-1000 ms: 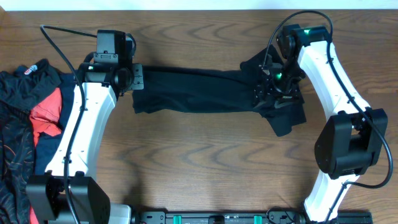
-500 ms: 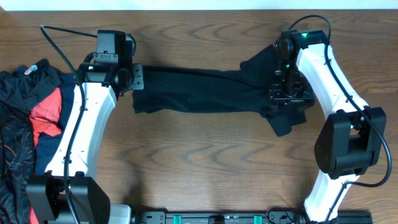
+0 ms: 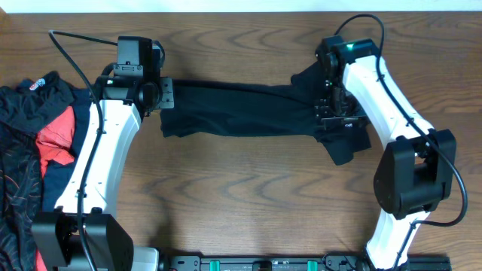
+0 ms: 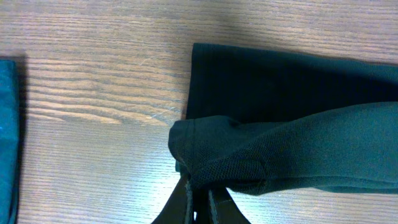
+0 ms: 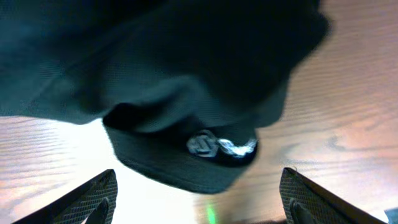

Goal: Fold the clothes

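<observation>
A black garment (image 3: 241,111) lies stretched in a long band across the far half of the table. My left gripper (image 3: 167,94) is shut on its left end. In the left wrist view the fingers (image 4: 184,200) pinch a bunched fold of the black fabric (image 4: 280,149). My right gripper (image 3: 337,120) hovers over the garment's crumpled right end with its jaws wide open and nothing between them. In the right wrist view the gripper (image 5: 202,198) sits just above a fabric edge with a small white logo (image 5: 221,145).
A pile of other clothes fills the left edge of the table: a red piece (image 3: 56,132), a black patterned one (image 3: 15,188) and a navy one (image 3: 49,181). A teal fabric edge (image 4: 6,124) shows at the left of the left wrist view.
The right arm swung right and then back left over the garment's right end, its jaws staying open. The left gripper and the garment's left end have not moved.
</observation>
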{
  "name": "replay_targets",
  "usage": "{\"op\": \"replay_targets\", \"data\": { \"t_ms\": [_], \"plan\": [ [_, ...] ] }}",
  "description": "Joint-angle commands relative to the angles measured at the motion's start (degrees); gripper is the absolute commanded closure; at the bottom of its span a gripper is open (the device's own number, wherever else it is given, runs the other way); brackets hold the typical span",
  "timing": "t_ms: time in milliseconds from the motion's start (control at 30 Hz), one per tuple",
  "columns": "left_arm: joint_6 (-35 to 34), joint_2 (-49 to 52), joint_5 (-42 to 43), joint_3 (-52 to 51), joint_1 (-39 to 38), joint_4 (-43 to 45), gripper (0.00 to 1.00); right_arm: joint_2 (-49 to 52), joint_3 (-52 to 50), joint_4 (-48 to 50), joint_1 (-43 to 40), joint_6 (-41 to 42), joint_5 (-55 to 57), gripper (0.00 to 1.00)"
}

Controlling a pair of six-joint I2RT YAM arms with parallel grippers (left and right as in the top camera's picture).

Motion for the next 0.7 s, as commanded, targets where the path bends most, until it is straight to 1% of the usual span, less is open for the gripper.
{"op": "replay_targets", "data": {
  "t_ms": [0, 167, 200, 233, 267, 300, 333, 667],
  "plan": [
    [-0.42, -0.33, -0.24, 0.96, 0.24, -0.15, 0.94, -0.37, -2.99, 1.16, 0.17, -0.81, -2.21, 0.21],
    [-0.44, -0.33, -0.24, 0.96, 0.24, -0.15, 0.94, -0.37, -8.87, 4.35, -0.59, -0.59, -2.64, 0.30],
    [-0.44, -0.33, -0.24, 0.96, 0.24, -0.15, 0.94, -0.37, -9.68, 4.83, -0.59, -0.59, -2.64, 0.37],
    [-0.44, -0.33, -0.24, 0.96, 0.24, -0.15, 0.94, -0.37, -10.34, 5.31, -0.59, -0.57, -2.67, 0.52],
    [-0.46, -0.33, -0.24, 0.96, 0.24, -0.15, 0.94, -0.37, -10.62, 5.55, -0.48, -0.26, -2.62, 0.76],
    [-0.46, -0.33, -0.24, 0.96, 0.24, -0.15, 0.94, -0.37, -10.67, 5.92, -0.48, 0.31, -2.62, 0.95],
    [-0.46, -0.33, -0.22, 0.96, 0.24, -0.15, 0.94, -0.37, -10.67, 6.49, -0.48, 0.50, -2.62, 0.99],
    [-0.48, -0.33, -0.22, 0.96, 0.24, -0.17, 0.94, -1.18, -7.28, 7.06, -0.39, 0.81, -2.03, 0.98]
  ]
}}
